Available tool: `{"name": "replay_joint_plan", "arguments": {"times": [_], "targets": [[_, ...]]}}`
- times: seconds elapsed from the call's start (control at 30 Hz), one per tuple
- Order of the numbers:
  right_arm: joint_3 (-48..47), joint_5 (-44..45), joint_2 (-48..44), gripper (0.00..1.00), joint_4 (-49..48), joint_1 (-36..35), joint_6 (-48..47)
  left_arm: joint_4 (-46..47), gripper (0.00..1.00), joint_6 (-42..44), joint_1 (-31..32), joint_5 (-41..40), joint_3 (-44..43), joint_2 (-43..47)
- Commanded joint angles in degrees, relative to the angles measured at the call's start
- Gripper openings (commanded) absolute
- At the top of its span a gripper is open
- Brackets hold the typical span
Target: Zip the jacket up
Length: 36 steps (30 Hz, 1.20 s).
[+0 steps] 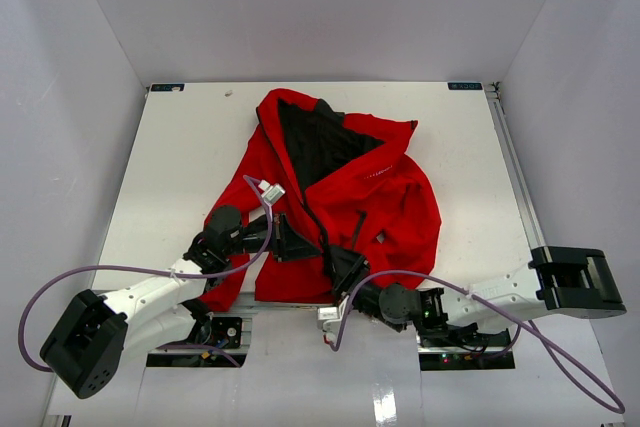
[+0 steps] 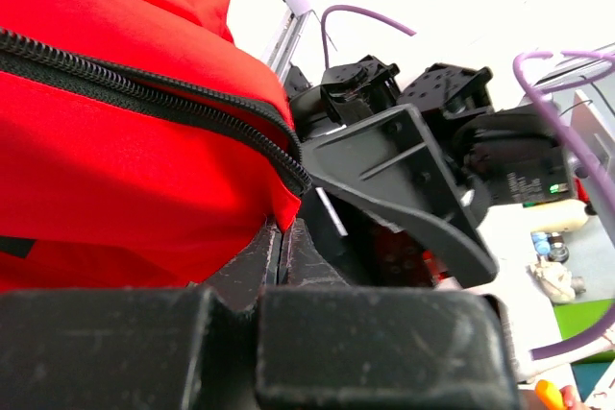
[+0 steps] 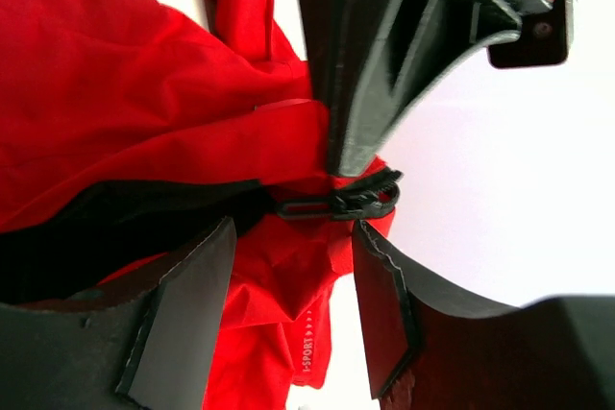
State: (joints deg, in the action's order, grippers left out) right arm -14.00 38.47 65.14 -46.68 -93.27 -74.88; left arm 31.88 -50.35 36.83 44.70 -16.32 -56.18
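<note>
The red jacket (image 1: 385, 197) lies spread on the white table (image 1: 180, 167), its black lining (image 1: 315, 142) showing at the open top. Its dark zipper (image 1: 318, 227) runs down to the near hem. My left gripper (image 1: 295, 240) is shut on the hem's corner beside the zipper teeth (image 2: 144, 93); the left wrist view shows its gripper (image 2: 280, 237) pinching red fabric (image 2: 106, 180). My right gripper (image 1: 345, 269) is open at the hem. In the right wrist view the gripper (image 3: 293, 237) sits just below the zipper slider (image 3: 370, 199) and pull tab (image 3: 307, 206), not touching them.
White walls enclose the table on three sides. A metal rail (image 1: 515, 167) runs along the right edge. Purple cables (image 1: 60, 282) loop off both arms near the front edge. The left gripper's fingers (image 3: 365, 74) hang right above the slider in the right wrist view.
</note>
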Motion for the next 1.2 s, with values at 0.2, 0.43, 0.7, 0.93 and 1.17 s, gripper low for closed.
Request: {"name": "replay_joint_plan", "arguments": {"times": [0.2,0.43,0.7,0.93,1.17], "targets": [[1.9,2.0,3.4,0.57,-18.4,-0.1,-7.4,1.9,0.0,-2.0,-0.3,2.7,0.2,0.5],[1.8,1.5,5.3,0.56,-24.0,-0.8,-9.2,3.2,0.0,-2.7,-0.4,2.9,0.4,-0.2],[2.4,1.0,5.5,0.49,-26.0,-1.0,-9.3,3.0,0.0,-2.7,-0.5,2.8,0.6,0.1],[2.3,-0.1,5.0,0.51,-23.5,-1.1,-8.4,3.1,0.0,-3.0,-0.6,3.4,0.5,0.2],[1.4,0.1,7.1,0.53,-25.4,-1.0,-9.7,3.1,0.0,-3.1,-0.6,3.6,0.2,0.2]]}}
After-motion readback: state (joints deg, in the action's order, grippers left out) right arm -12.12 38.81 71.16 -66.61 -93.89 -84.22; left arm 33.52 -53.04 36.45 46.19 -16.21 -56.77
